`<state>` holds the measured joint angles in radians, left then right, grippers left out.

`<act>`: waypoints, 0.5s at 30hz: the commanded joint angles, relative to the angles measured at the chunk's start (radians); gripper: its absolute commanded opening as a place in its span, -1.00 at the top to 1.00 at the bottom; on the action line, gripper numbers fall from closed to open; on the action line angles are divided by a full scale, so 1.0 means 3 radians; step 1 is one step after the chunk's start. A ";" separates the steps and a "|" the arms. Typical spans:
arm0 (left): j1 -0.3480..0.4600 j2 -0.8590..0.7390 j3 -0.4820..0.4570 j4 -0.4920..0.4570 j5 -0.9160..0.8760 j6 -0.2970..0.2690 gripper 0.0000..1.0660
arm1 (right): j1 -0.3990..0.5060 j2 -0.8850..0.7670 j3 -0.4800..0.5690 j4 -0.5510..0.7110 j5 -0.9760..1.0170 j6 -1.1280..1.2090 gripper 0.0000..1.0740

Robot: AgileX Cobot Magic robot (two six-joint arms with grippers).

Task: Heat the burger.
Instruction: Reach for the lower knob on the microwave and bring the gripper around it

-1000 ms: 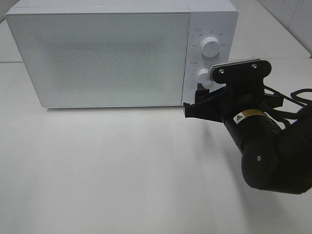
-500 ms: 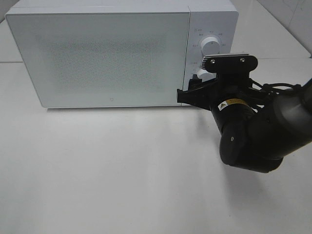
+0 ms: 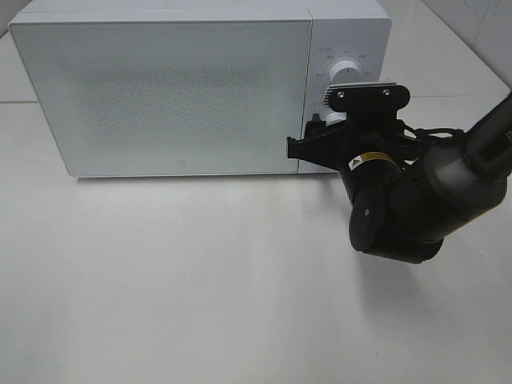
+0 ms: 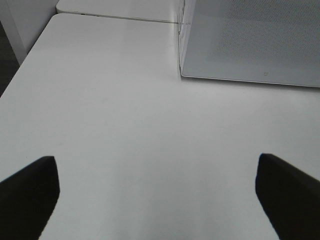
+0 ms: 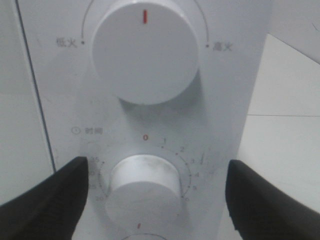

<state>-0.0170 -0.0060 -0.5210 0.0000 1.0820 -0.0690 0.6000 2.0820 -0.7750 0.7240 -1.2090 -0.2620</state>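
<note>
- Microwave (image 3: 160,88), upper left of the high view, door shut: I judge loading done and time-setting in hand.
- Right gripper (image 5: 157,170), right of centre there: jaws wide, one on each side of the timer knob (image 5: 145,182), not gripping it.
- Left gripper (image 4: 156,159): jaws wide, empty, over the table (image 4: 125,100).
- Timer knob: next I must close on it and twist.
- Burger: unseen, probably behind the frosted door, apart from my jaws.

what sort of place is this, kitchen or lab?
Probably a lab bench staged as a kitchen: white microwave on a plain white table, right pincer at its timer dial.
</note>
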 commanded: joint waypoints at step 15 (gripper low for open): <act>0.0007 -0.0047 0.0003 0.0000 -0.0040 -0.0007 -0.88 | -0.0070 0.0130 -0.0193 -0.0077 -0.0090 0.0040 -0.39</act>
<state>-0.0170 -0.0060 -0.5210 0.0000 1.0820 -0.0690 0.5920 2.1200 -0.8020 0.7000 -1.2040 -0.2580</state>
